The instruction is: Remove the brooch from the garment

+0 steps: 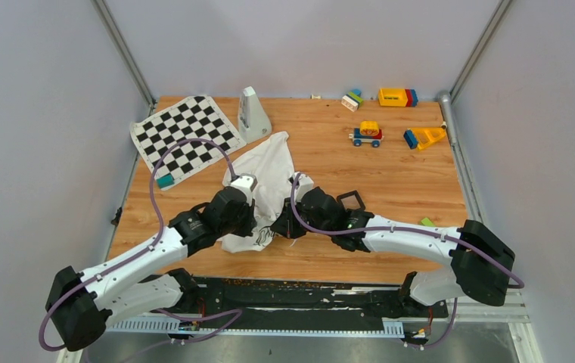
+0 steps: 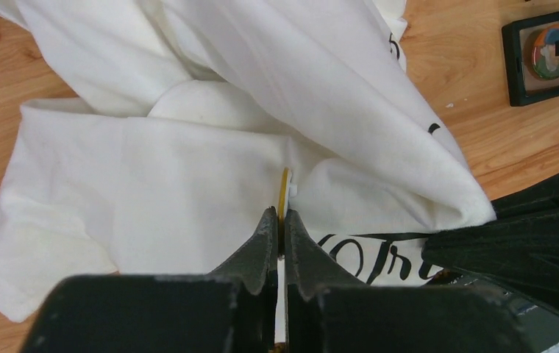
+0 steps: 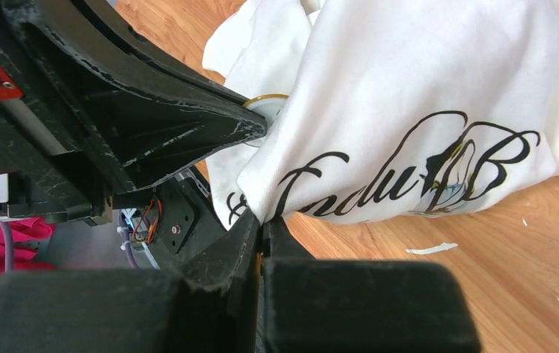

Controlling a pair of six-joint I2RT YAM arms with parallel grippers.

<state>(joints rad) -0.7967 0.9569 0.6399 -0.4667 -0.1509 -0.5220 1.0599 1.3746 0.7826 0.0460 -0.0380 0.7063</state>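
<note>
A white garment (image 1: 269,170) with black script lettering lies crumpled mid-table. It also shows in the left wrist view (image 2: 188,162) and the right wrist view (image 3: 424,88). The brooch (image 2: 285,193) is a thin gold-rimmed disc seen edge-on, pinned in the cloth; its rim also shows in the right wrist view (image 3: 265,103). My left gripper (image 2: 279,220) is shut on the brooch's edge. My right gripper (image 3: 263,220) is shut on the garment's printed hem, right beside the left gripper (image 3: 210,125). In the top view both grippers (image 1: 250,219) (image 1: 288,225) meet at the garment's near edge.
A small black frame (image 1: 350,200) lies just right of the right gripper, also in the left wrist view (image 2: 549,55). A checkered mat (image 1: 186,136) lies at the back left, a white metronome-like object (image 1: 253,113) behind the garment, and toy blocks and a toy car (image 1: 366,134) at the back right.
</note>
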